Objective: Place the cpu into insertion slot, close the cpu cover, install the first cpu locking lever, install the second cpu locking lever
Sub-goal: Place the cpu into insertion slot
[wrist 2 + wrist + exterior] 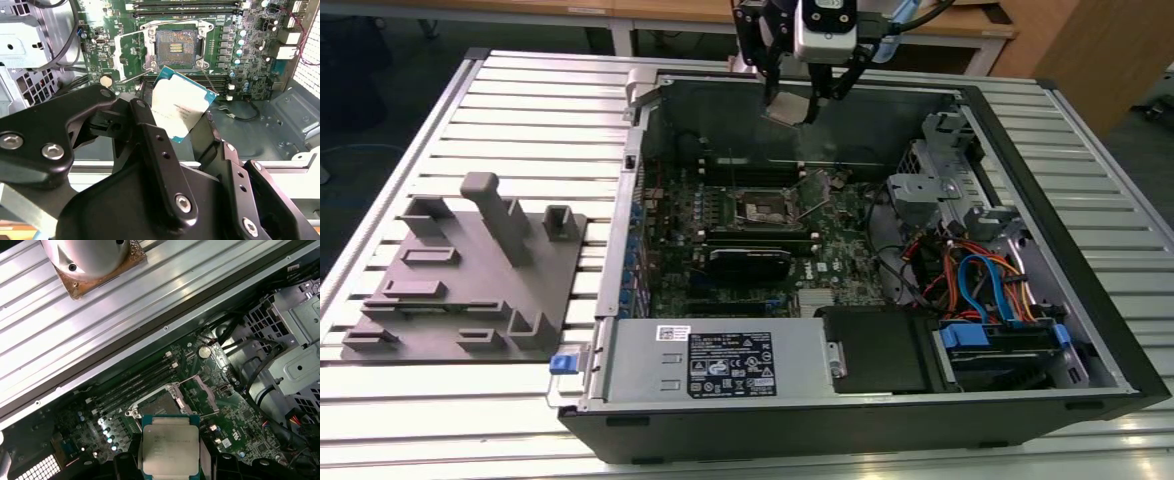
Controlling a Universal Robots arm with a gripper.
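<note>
My gripper (801, 103) hangs high over the far edge of the open computer case, shut on the cpu (785, 110). In both wrist views the cpu (180, 112) (170, 450) shows as a silver-grey square with a teal rim, tilted and pinched at its edges by the black fingers (150, 135). Well below it on the green motherboard lies the insertion slot (767, 207) (176, 45) (157, 405), its dark socket bare. The cpu cover (209, 392) stands swung up beside the socket. A thin wire lever (135, 75) sticks out loose at the socket's side.
A grey fixture plate (467, 270) with upright blocks sits on the slatted table at the exterior view's left. Inside the case are memory slots (135, 377), a drive cage (927, 185), coloured cables (974, 280) and the power supply (707, 365) along the near wall.
</note>
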